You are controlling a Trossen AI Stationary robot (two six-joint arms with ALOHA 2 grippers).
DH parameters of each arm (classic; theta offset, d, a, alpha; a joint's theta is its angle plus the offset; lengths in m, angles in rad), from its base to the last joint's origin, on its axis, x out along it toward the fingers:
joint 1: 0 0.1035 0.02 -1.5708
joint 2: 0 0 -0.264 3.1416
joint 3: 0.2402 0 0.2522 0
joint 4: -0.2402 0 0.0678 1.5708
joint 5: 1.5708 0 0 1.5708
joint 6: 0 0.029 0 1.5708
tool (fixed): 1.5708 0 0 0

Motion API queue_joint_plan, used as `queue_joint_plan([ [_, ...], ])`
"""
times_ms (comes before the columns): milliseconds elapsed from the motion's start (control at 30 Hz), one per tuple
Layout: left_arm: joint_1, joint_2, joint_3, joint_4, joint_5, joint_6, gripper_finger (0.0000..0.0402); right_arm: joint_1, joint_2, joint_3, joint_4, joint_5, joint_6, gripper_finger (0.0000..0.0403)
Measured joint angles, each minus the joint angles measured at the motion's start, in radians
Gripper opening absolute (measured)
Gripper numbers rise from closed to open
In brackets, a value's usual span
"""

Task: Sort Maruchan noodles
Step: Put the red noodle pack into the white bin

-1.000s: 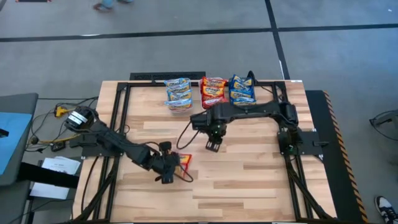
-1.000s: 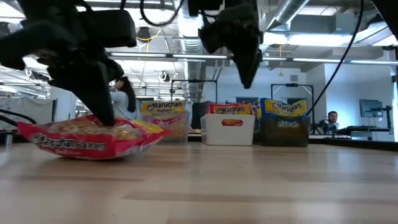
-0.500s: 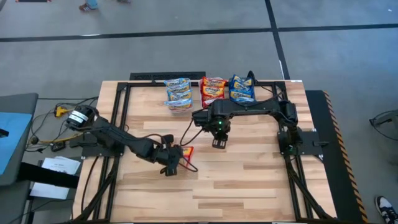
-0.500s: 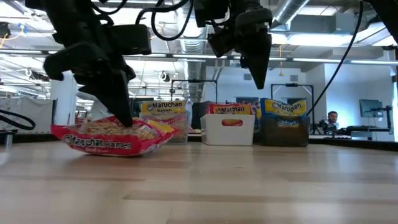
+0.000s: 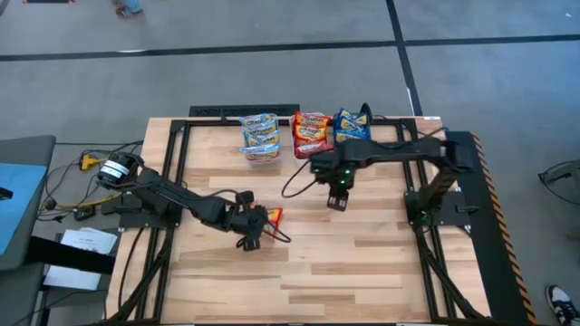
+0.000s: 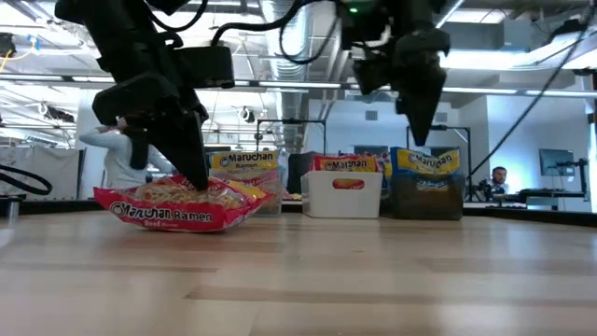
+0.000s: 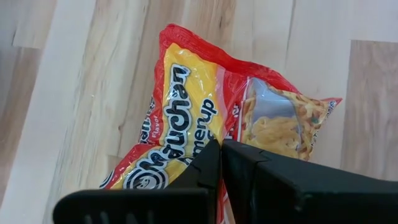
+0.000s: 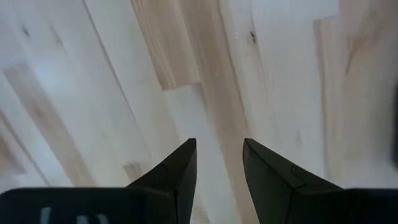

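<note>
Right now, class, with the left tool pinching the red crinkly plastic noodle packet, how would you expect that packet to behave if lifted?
The red crinkly plastic noodle packet probably lifts easily: it looks thin and small. Its glossy film wrinkles by the left tool, so the pinched edge may flex or slip. The noodle block showing through the window looks brittle, so it could crack if squeezed.

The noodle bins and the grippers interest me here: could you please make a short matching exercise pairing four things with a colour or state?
Things:
1. left gripper
2. right gripper
3. middle bin
4. packet on the table

Descriptions:
A. white
B. open, empty, above bare wood
C. red, labelled Maruchan
D. shut on a packet

Pairs: 1-D, 2-B, 3-A, 4-C
</note>
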Motion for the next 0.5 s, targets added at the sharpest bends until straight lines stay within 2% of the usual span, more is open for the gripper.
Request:
queue_joint_plan([
  [267, 0.023, 0.000, 0.000, 0.012, -0.002, 0.032, 0.0000, -0.050, -0.233, -0.317, 0.301, -0.087, 0.083, 0.0154],
  [500, 0.023, 0.000, 0.000, 0.118, -0.023, 0.141, 0.0000, -0.077, -0.263, -0.452, 0.578, -0.169, 0.151, 0.0154],
])
